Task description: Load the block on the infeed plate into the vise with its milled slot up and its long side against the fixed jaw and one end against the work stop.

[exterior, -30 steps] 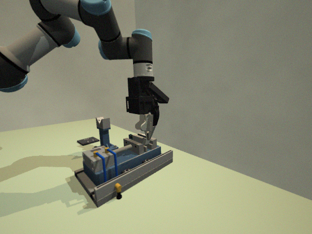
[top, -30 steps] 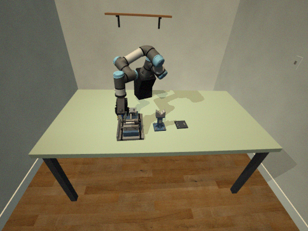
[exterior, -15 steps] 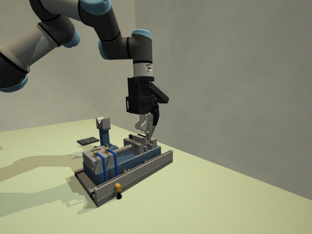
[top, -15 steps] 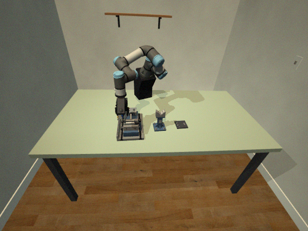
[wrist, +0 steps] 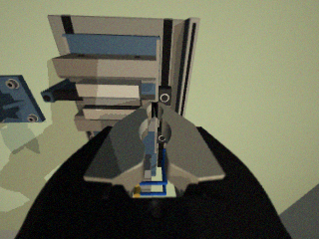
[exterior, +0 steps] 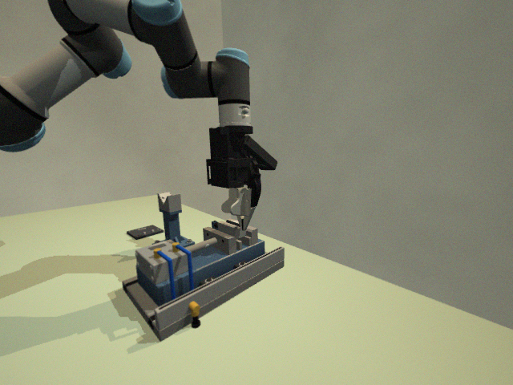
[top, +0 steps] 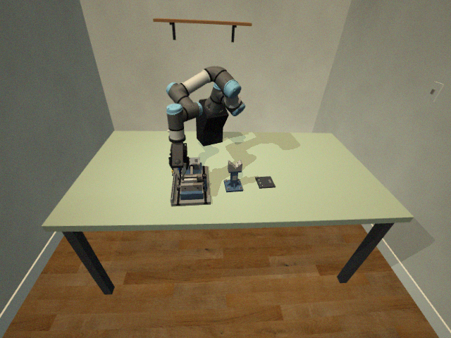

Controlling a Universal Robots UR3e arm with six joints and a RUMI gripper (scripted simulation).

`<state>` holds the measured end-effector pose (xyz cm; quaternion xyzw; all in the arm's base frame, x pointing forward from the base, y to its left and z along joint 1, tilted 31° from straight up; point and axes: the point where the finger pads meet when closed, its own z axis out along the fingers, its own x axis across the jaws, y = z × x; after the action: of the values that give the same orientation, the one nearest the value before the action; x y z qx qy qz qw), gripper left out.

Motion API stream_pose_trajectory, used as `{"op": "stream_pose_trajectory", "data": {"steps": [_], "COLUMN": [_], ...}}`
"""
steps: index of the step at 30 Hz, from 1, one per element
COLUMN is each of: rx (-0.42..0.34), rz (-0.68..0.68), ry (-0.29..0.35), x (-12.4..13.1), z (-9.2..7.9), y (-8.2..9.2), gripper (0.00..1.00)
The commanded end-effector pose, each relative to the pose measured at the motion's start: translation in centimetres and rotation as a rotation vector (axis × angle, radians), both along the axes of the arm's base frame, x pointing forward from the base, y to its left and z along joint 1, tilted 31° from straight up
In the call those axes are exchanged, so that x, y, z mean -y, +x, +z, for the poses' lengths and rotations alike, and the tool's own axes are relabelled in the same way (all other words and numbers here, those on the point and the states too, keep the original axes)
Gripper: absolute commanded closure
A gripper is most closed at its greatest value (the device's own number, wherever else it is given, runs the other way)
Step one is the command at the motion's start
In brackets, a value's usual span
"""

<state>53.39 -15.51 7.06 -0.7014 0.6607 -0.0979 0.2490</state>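
At the left of centre in the top view, the pincer (top: 179,177) (exterior: 243,228) (wrist: 154,103) is clenched with nothing gripped, its tips pointed down into the vise (top: 192,195) (exterior: 224,257) (wrist: 110,46). In the wrist view, a pale block (wrist: 107,91), taken to be the part, is seen left of the tips, between the fixed jaw (wrist: 105,66) above it in the frame and the rod-side jaw (wrist: 90,123) below. The dark work stop (wrist: 60,91) is seen at its left end; whether contact is made there or along the fixed jaw cannot be told, nor can the slot's facing. In the top view, the V-block (top: 235,167) (exterior: 170,203) stands near centre, and the infeed plate (top: 265,182) (exterior: 144,231), farther right, carries no block.

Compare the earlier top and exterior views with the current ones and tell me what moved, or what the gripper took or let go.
Nothing visibly changed. The gripper is shut, its fingertips low over the vise, as before. The V-block stand and dark infeed plate stayed put too.
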Motion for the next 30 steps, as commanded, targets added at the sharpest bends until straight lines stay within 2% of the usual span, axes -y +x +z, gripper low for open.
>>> {"op": "stream_pose_trajectory", "data": {"steps": [1,30], "rx": [0.002,0.002], "rz": [-0.001,-0.001], "ry": [-0.002,-0.002], "x": [-0.01,-0.73], "z": [0.13,0.27], "y": [0.02,-0.06], "gripper": [1.0,1.0]}}
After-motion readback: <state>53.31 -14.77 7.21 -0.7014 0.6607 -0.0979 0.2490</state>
